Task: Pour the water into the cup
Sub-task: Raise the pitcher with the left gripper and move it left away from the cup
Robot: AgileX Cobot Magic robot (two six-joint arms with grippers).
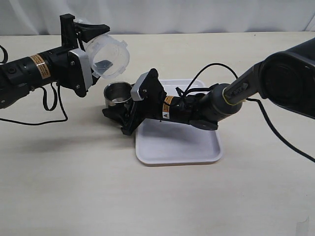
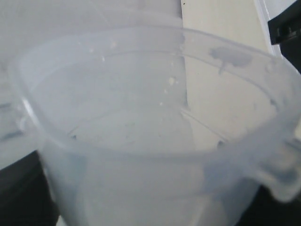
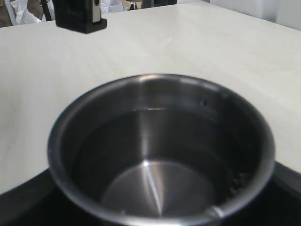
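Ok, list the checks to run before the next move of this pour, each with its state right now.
1. Left hand grips the plastic container: ok, held tipped on its side.
2. Right hand holds the cup: ok, upright.
3. Container mouth above the cup: cannot tell; it looks close in the exterior view, but depth is unclear.
4. Water remaining in the container: cannot tell; only droplets show on its wall.
5. Cup has room: ok, nothing near the rim.
6. Cup over the tray for spills: not ok, it is beside the tray, over the table.
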